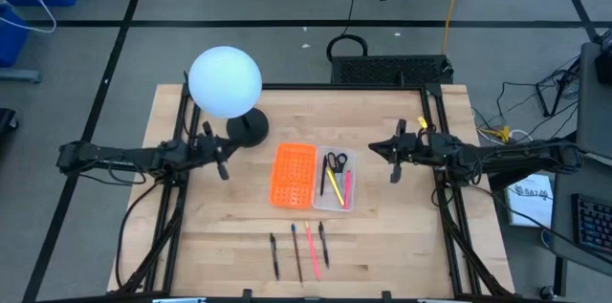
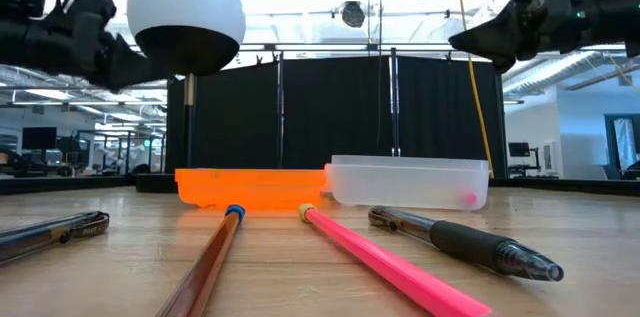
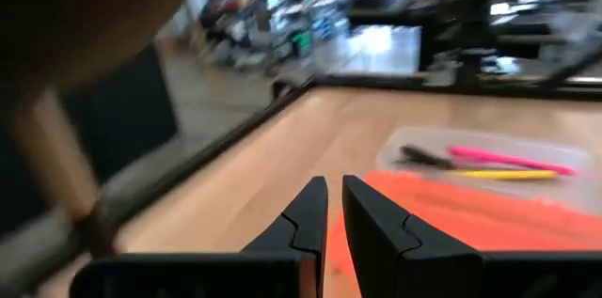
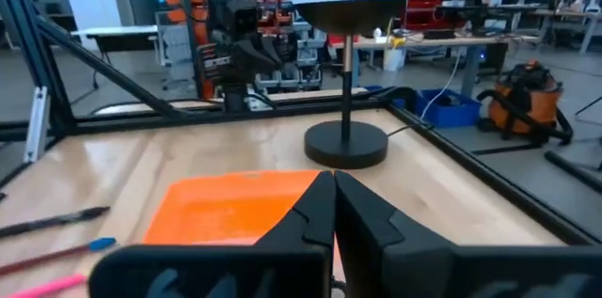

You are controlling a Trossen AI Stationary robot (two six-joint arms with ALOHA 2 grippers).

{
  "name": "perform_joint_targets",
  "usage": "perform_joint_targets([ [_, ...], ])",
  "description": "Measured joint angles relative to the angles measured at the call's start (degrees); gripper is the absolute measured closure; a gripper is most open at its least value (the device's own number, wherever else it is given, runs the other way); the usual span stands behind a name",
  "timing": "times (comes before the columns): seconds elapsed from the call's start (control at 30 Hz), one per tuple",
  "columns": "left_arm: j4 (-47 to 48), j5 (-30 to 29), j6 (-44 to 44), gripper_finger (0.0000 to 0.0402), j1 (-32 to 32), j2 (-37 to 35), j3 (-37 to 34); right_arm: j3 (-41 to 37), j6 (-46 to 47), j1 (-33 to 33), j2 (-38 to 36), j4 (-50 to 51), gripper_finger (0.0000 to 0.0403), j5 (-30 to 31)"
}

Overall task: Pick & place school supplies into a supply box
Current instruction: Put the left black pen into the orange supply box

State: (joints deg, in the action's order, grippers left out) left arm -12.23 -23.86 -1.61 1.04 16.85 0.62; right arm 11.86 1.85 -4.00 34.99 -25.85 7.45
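The clear supply box (image 1: 336,180) lies at mid-table beside its orange perforated panel (image 1: 294,174). In it lie black-handled scissors (image 1: 335,162), a yellow pencil (image 1: 328,181) and a pink pen (image 1: 346,188). Several more pens and pencils lie near the table's near edge: a dark pen (image 1: 274,255), a brown pencil (image 1: 296,251), a pink pencil (image 1: 311,243) and another dark pen (image 1: 324,244). My left gripper (image 1: 222,157) hovers left of the panel, slightly open and empty (image 3: 334,209). My right gripper (image 1: 393,157) hovers right of the box, shut and empty (image 4: 332,200).
A lamp with a white globe (image 1: 225,81) stands on a black round base (image 1: 249,129) at the far left of the panel, close to my left gripper. Black frame rails (image 1: 174,198) run along the table's sides. Bare wood lies between the box and the loose pens.
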Motion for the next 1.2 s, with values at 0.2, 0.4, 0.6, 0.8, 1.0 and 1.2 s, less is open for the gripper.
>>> perform_joint_targets([
  [0.2, 3.5, -0.1, 10.1, 0.0374, 0.7, 0.0, 0.0, -1.7, -2.4, -0.4, 0.1, 1.3, 0.0403, -4.1],
  [0.4, -2.5, 0.7, 14.0, 0.0397, 5.6, 0.6, 0.0, -7.0, -4.1, -0.4, -0.3, -6.6, 0.0403, -13.5],
  [0.6, -3.7, -1.9, 13.7, 0.0398, 10.5, 5.2, 0.0, -10.3, -5.0, -0.4, -1.2, -7.1, 0.0403, -7.2],
  [0.8, 1.0, -14.9, 18.7, 0.0399, 16.6, 12.9, 6.2, -10.7, -5.8, -0.4, -1.2, -7.0, 0.0403, -7.5],
  [1.0, 16.6, -25.6, 29.7, 0.0400, 23.1, 26.4, 21.6, -10.7, -7.4, -0.4, -1.3, -7.6, 0.0403, -7.5],
  [1.2, 37.4, -28.6, 49.7, 0.0400, 27.1, 44.0, 40.0, -10.8, -8.2, -0.4, -1.3, -7.4, 0.0403, -7.5],
])
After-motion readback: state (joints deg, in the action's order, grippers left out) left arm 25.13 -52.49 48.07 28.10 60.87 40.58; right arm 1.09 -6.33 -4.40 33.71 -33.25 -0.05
